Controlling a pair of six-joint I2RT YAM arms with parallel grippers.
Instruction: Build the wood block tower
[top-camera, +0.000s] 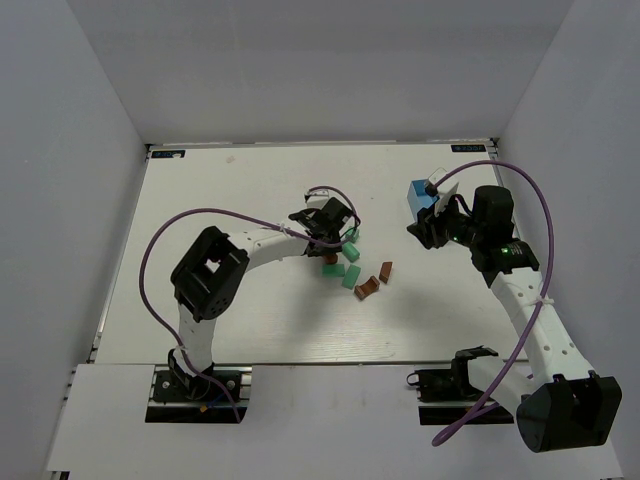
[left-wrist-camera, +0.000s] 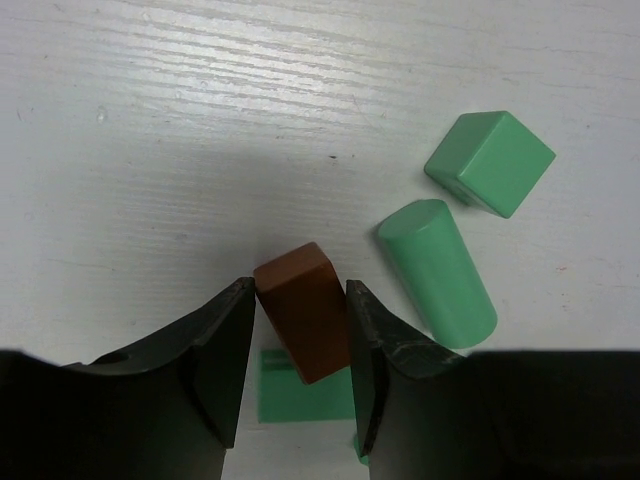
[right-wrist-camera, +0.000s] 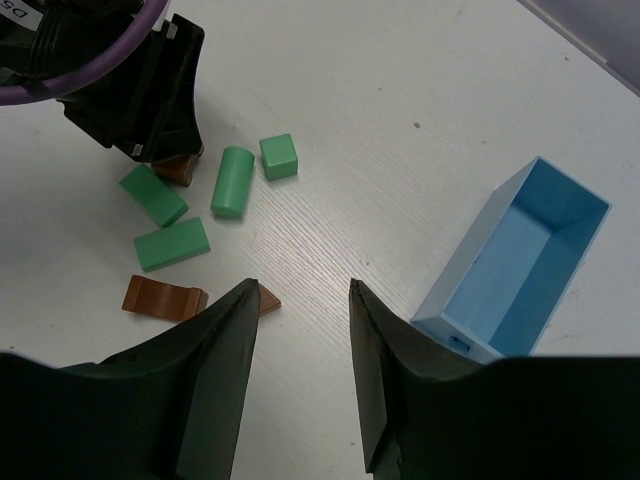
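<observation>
Blocks: your wood blocks (top-camera: 352, 275) lie loose in a cluster near mid-table, just ahead of the left arm. No stack stands yet that you could call the tower.
Left gripper (left-wrist-camera: 298, 288): its jaws are narrowed round a brown block (left-wrist-camera: 303, 325), with a finger close against each long side. You cannot tell whether it is truly clamped. The block lies askew, its near end over a flat green block (left-wrist-camera: 300, 398).
Right gripper (right-wrist-camera: 300, 295): its jaws are well apart with nothing between them. It hangs over the table (right-wrist-camera: 380, 120), between the cluster and the blue box (right-wrist-camera: 455, 290).
Neighbours: a green cylinder (left-wrist-camera: 437, 272) lies just beside the brown block, with a green cube (left-wrist-camera: 490, 162) beyond it. A brown arch piece (right-wrist-camera: 163, 297) and a small brown wedge (right-wrist-camera: 268, 298) lie nearer your right gripper.
Handling: judge these pieces light, rigid and not fragile. Their faces look smooth, so a skewed pinch may make one slip or swivel.
Where to hold: take each piece across two flat parallel sides near its middle, leaving the bottom face free to seat. The cylinder will likely roll, so pinch it squarely.
Writing: blocks and box show no marks you can read. A white label (right-wrist-camera: 15, 10) on the left arm is cut off and begins "D5". The dark stickers (top-camera: 168, 154) at the table's far corners are too small to read.
</observation>
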